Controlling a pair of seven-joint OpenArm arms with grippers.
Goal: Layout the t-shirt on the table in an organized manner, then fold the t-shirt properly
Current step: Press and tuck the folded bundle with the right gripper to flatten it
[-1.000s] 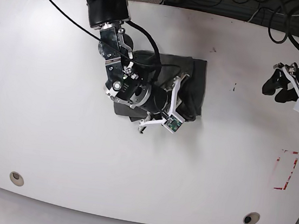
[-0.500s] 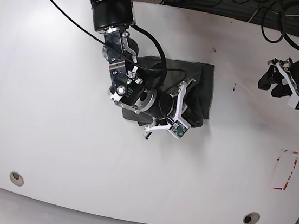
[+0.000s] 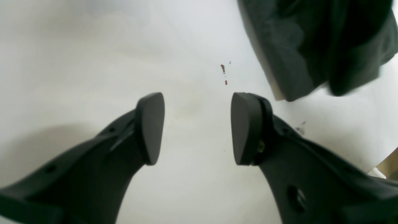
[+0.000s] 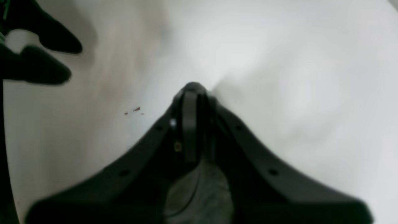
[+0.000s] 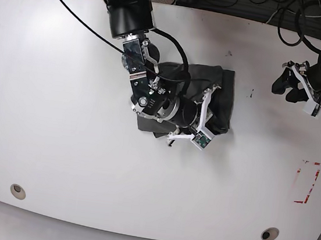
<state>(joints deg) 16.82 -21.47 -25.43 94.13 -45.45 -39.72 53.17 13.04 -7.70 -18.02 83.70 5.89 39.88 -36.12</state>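
While the right gripper [image 4: 192,93], jaws pinched on the t-shirt [image 5: 219,98], drags it rightward across the table [image 5: 61,114], the left gripper [image 3: 196,127] waits open.

A plain dark charcoal-grey cloth t-shirt [image 5: 219,98], without print, lies on a glossy white curved-edged desk [image 5: 58,142]. A red-and-white rectangular marking [image 5: 307,182] shows at the desk's 3 o'clock edge, tiny red specks [image 3: 223,69] nearer the shirt. Both arms' matte black fingers [image 3: 151,126] stand against the white, both arms carrying white brackets [image 5: 199,116].
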